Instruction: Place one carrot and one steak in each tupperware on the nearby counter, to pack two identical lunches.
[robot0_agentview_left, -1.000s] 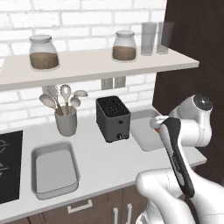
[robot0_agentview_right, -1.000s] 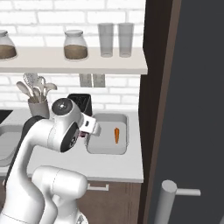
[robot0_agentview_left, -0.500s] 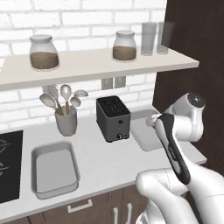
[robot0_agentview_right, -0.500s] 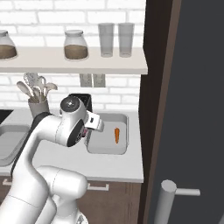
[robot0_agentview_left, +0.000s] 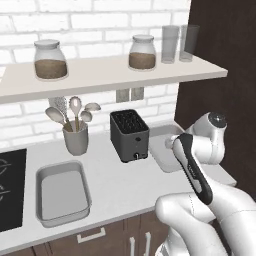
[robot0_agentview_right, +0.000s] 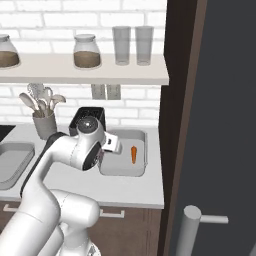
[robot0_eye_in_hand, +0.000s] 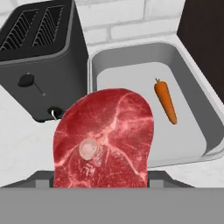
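Note:
A raw red steak (robot0_eye_in_hand: 105, 135) stands upright between the jaws of my gripper (robot0_eye_in_hand: 103, 178), which is shut on it; the meat hides the fingertips. The steak hangs over the counter (robot0_eye_in_hand: 26, 148) at the near left corner of the right tupperware (robot0_eye_in_hand: 127, 72), next to the black toaster (robot0_eye_in_hand: 39, 57). One orange carrot (robot0_eye_in_hand: 166, 101) lies in that tray, towards its right side, and the carrot (robot0_agentview_right: 133, 154) also shows in the right base view. The other tupperware (robot0_agentview_left: 62, 192) sits empty at the left of the counter. In the left base view my arm covers the hand.
A grey utensil crock (robot0_agentview_left: 75, 137) with spoons stands behind the left tray. The black stovetop (robot0_agentview_left: 10, 187) lies at the far left. A shelf (robot0_agentview_left: 110, 70) with jars and glasses hangs above. A tall dark cabinet (robot0_agentview_right: 210, 110) walls off the right side.
The arm has swung a little to the right and forward, carrying the steak closer to the right tupperware. The grip is unchanged. Carrot and trays stayed put.

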